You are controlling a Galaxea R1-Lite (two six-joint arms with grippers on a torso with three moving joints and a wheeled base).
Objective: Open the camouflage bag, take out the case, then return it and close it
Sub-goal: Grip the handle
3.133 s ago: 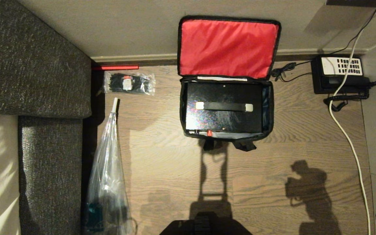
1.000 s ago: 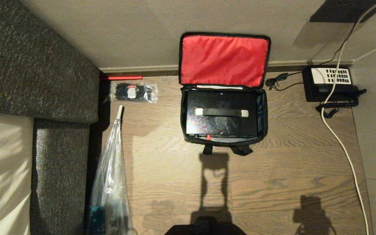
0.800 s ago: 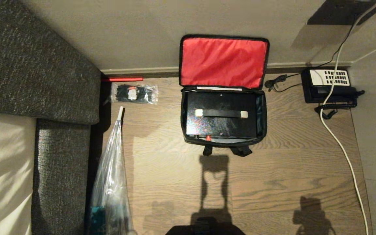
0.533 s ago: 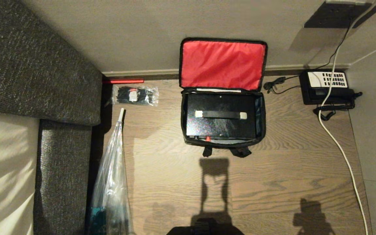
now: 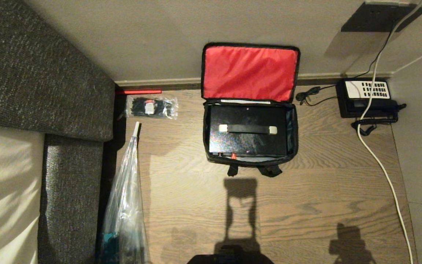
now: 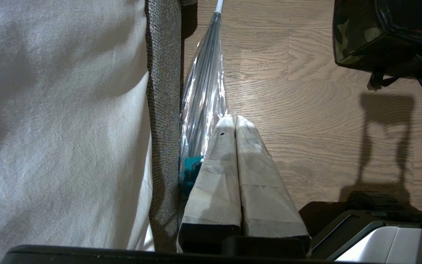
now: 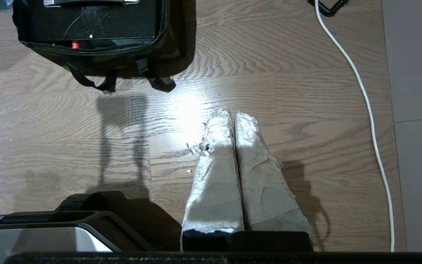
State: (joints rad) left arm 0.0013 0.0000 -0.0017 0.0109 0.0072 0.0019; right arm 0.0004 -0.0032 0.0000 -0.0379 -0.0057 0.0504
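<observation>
The camouflage bag (image 5: 295,146) sits open on the wooden floor by the wall, its red-lined lid (image 5: 249,72) leaning back against the wall. Inside lies the black case (image 5: 249,141) with a black handle (image 5: 247,129) across its top. In the left wrist view a camouflage corner of the bag (image 6: 350,40) shows far ahead; the right wrist view shows the bag's front wall (image 7: 97,60) and the case (image 7: 90,22). Neither gripper appears in the head view. My left gripper (image 6: 234,118) and right gripper (image 7: 233,113) both hang shut and empty above the floor, well short of the bag.
A dark sofa (image 5: 42,84) with a pale cushion (image 5: 2,198) fills the left. A clear-wrapped long bundle (image 5: 125,205) and a packet of black cable ties (image 5: 151,107) lie beside it. A black telephone (image 5: 366,97) and a white cable (image 5: 383,168) lie at the right.
The whole head view has shifted: the bag and floor sit lower and look slightly smaller than before, so the camera moved. The bag, the case and the left gripper kept still; the right gripper moved slightly.
</observation>
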